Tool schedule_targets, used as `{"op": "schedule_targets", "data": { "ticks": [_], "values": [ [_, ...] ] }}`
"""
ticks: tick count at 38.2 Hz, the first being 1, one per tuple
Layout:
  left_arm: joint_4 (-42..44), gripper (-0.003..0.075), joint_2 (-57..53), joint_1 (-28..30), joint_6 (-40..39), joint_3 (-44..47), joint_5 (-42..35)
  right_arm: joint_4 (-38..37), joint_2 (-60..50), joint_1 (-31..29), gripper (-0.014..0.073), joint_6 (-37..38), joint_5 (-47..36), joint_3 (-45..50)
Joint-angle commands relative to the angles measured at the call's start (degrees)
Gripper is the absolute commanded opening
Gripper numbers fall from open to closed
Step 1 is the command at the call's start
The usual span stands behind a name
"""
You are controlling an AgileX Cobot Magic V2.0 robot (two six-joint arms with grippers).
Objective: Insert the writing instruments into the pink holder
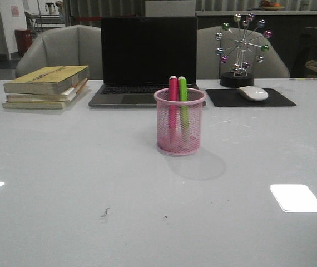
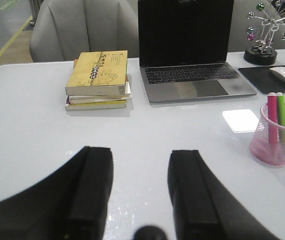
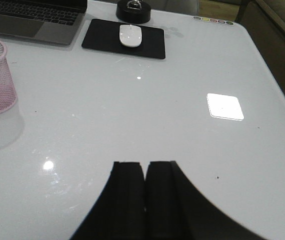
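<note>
**Eng:** Left gripper (image 2: 140, 192) first: your left wrist view shows its jaws partly open, bare table (image 2: 42, 140) between them, nothing held. Fingertips are inside the frame, so you can see the ends.

**Op:** And on the table, left to right?

**Eng:** Front view: stack of books (image 1: 46, 87) at far left, yellow one on top. Titles are too small to read. Next the laptop (image 1: 147, 61), lid up, screen black. Just in front of it, centre, your pink holder (image 1: 179, 121), upright on the table. Pink marker (image 1: 173, 103) and green marker (image 1: 183, 100) both stand inside it, side by side, pale caps poking above the rim. Lower halves only show through the mesh, so you can't tell how they sit on the base.

**Op:** Right of that?

**Eng:** Black mouse pad (image 1: 250, 98) with a white mouse (image 1: 252, 93) on it, and a ferris-wheel desk toy (image 1: 242, 47) behind the pad. Bright glare patch on the table near right.

**Op:** Right gripper?

**Eng:** Right gripper (image 3: 145, 172): jaws nearly closed, a small gap, nothing between them, in the right wrist view. It's well apart from the holder, which is cut off at that frame's edge; you only get the green marker there, the pink one is out of frame. Neither arm shows in your front view.
</note>
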Motion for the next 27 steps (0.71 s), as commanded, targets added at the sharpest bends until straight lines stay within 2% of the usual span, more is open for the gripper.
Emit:
{"op": "schedule_targets", "data": {
  "ticks": [1,27],
  "values": [
    [-0.9,0.0351,0.1,-0.5,-0.3,-1.6,-4.0,-0.4,0.3,-0.3,0.0046,-0.2,-4.6,-1.5],
    [-0.9,0.0351,0.1,-0.5,-0.3,-1.6,-4.0,-0.4,0.3,-0.3,0.0049,-0.2,-4.0,-1.5]
  ]
}}
